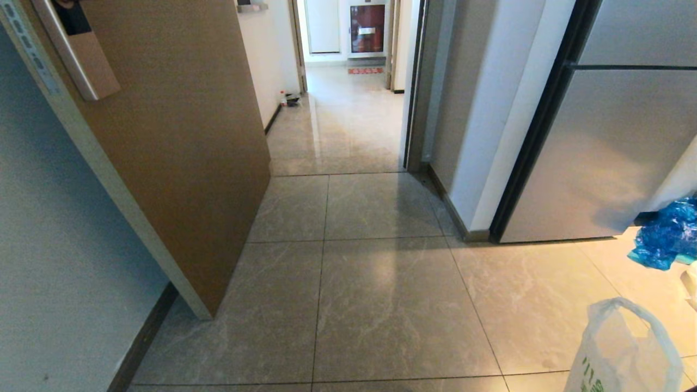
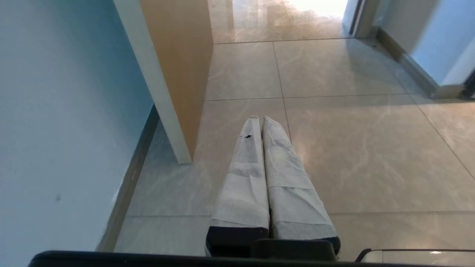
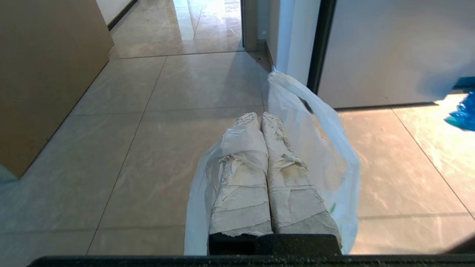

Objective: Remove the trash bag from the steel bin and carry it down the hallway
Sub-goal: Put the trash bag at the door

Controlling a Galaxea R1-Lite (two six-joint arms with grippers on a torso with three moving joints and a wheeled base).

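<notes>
The hallway (image 1: 348, 114) runs straight ahead past an open brown door (image 1: 179, 147) on the left and a big grey fridge (image 1: 599, 152) on the right, and its shiny tiled floor (image 1: 381, 305) goes all the way to a far cabinet with red things inside (image 1: 367, 28). The steel bin is not in any view, so the bag looks already out, and the step now seems to be the carrying part. Next, the robot likely has to roll forward through the gap between the door and the wall corner, keeping the bag clear of both. The trash bag (image 1: 626, 348) hangs low at the robot's right side, and the head view shows only its loop handle and a bit of green print. The right wrist view shows more: the right claw (image 3: 261, 116) is clenched with the thin white bag draped around its wrapped fingers (image 3: 241, 185), so it is grasping the bag. A crumpled blue bag (image 1: 667, 234) lies by the fridge. Only the left wrist view shows the left claw (image 2: 261, 119), clenched tight on nothing above the floor near the door's edge.
</notes>
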